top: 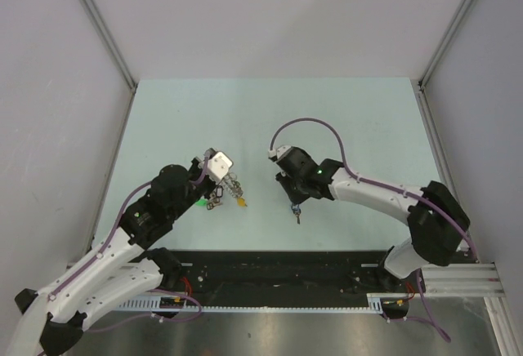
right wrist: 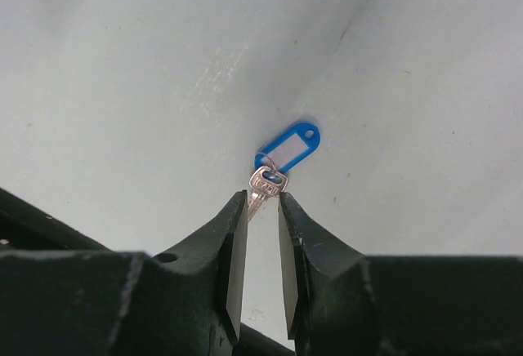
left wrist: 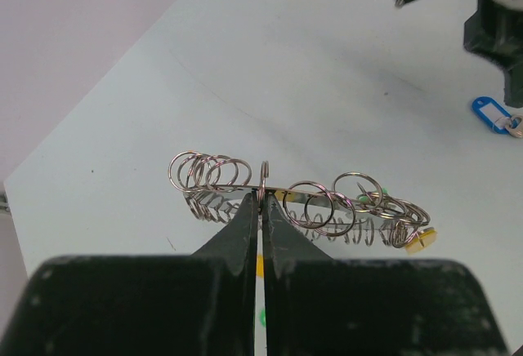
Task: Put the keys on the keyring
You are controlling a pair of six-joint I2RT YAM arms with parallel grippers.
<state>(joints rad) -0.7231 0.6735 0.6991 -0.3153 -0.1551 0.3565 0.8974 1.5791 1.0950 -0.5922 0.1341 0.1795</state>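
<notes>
While the large silver-grey metal keyring needs a steady anchor, we are clamping the left gripper fully closed on its flat band, fingertips meeting with no gap. The ring is standing edge-on before the left wrist camera, its many small wire loops fanning to both sides and a yellow plastic tag hanging at the far end. We judge this hold is meant to present the ring towards the other arm and stop it from sliding. On the other side, we are setting the right gripper low over the small silvery metal key, fingers parted by only a narrow gap. The key's blade is lying on the table below them, touching neither finger, so no grip is being made yet. The key's oval blue plastic tag is trailing beyond the fingertips and appears to be resting on the pale green table. From above, the two grippers are sitting near each other at mid-table, the key apart from the ring and not yet threaded, so we are reading this as the pick-up step.
</notes>
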